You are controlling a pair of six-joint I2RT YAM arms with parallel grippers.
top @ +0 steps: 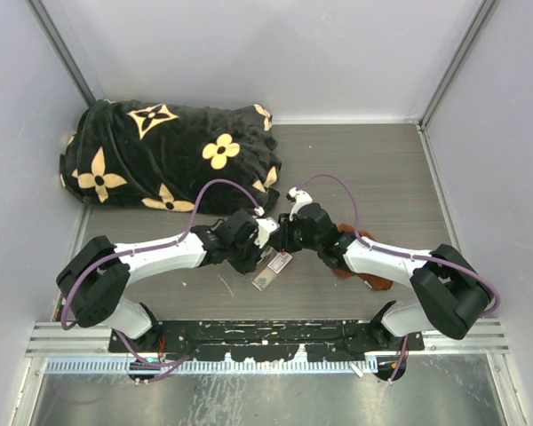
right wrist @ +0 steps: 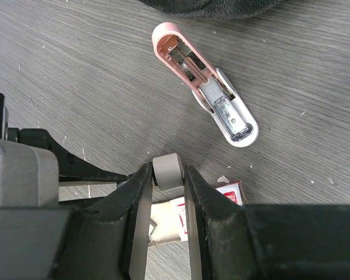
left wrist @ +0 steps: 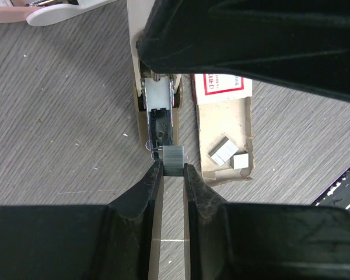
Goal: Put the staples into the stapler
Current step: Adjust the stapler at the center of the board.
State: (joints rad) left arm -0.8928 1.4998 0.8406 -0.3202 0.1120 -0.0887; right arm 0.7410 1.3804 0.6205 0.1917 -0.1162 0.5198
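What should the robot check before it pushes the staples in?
1. Staple strip pinched in left gripper: ok.
2. Right gripper clamping the stapler: ok.
3. Strip lined up with the stapler's metal channel: not ok, it seems to sit slightly off to one side.
4. Channel empty: cannot tell.
5. Staple box out of the way: ok, it lies beside the stapler.

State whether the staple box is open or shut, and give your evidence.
Open: the staple box lies with its tray bare below the red label, and two small staple blocks show inside it.
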